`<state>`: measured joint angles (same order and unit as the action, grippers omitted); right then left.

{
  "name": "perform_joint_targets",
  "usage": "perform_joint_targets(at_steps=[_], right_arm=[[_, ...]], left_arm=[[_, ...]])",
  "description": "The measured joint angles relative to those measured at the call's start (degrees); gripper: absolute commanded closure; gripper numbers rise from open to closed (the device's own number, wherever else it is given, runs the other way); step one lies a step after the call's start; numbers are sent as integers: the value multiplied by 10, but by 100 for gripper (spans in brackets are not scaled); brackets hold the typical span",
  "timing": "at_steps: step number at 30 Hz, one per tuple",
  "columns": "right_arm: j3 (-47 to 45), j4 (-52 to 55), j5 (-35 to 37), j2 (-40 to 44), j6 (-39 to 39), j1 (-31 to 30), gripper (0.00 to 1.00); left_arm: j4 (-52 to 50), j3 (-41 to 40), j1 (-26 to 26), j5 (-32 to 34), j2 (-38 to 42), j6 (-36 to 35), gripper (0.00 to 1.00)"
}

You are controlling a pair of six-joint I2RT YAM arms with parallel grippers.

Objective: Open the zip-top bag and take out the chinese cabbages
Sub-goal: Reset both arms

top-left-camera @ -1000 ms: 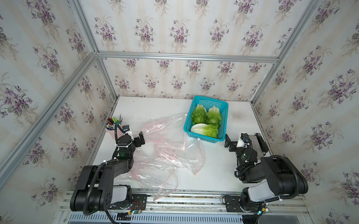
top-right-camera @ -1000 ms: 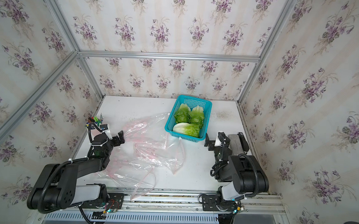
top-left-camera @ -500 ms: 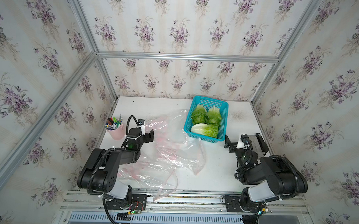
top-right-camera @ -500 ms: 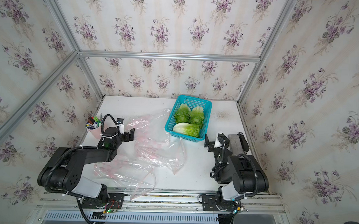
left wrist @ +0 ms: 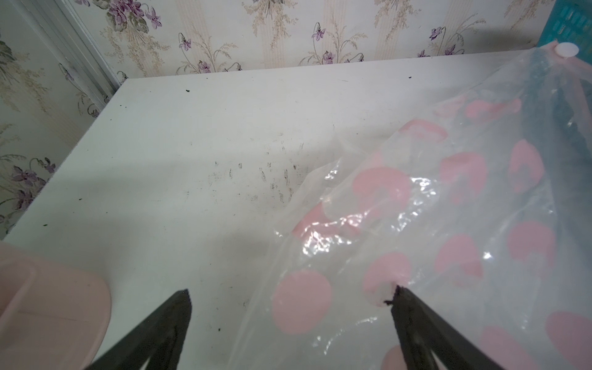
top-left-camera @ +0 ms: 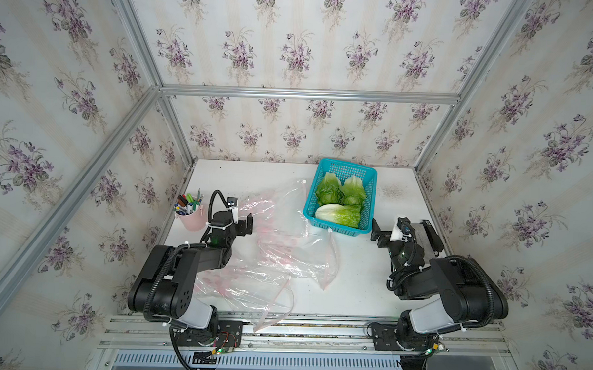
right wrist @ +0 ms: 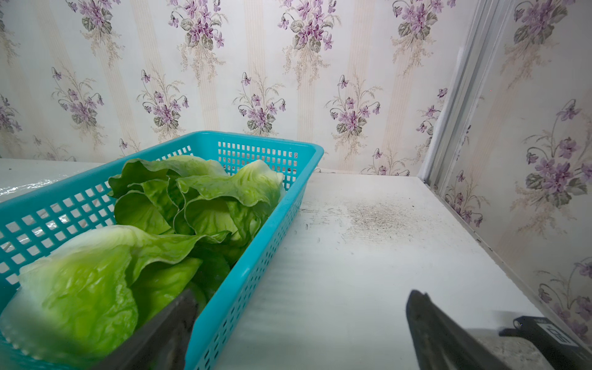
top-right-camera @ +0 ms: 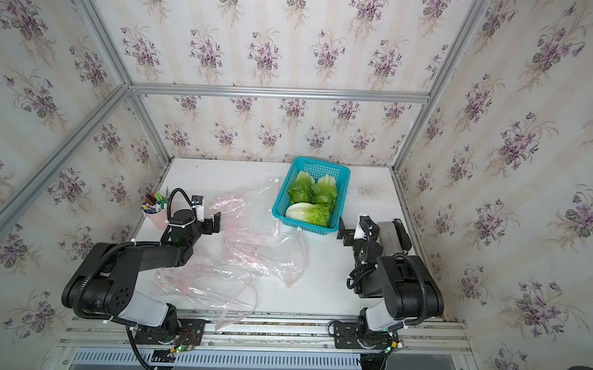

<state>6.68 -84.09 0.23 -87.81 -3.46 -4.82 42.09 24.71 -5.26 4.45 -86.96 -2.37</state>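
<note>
While the chinese cabbages [top-left-camera: 339, 203] lie in the far teal basket [top-left-camera: 341, 228], the zip-top bag [top-left-camera: 285, 254] sprawls empty at centre.
Spread wide and empty, the left gripper [left wrist: 290, 294] sits at the bag's left edge and the right gripper [right wrist: 301, 298] sits beside the basket.

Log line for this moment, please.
three green chinese cabbages in teal plastic basket | clear pink-dotted zip-top bag crumpled, no cabbage inside | left gripper open at bag edge | right gripper open beside basket

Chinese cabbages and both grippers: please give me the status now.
Left gripper open, empty, at zip-top bag. Right gripper open, empty, beside teal basket. Three chinese cabbages in basket. Pink pen cup close to left gripper.
</note>
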Motion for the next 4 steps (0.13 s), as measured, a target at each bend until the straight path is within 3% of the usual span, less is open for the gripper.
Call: perform_joint_targets(at_steps=[4], right_arm=[[8,17,3,0,0,-1,0]], left_arm=[[-1,0,0,0,0,0,1]])
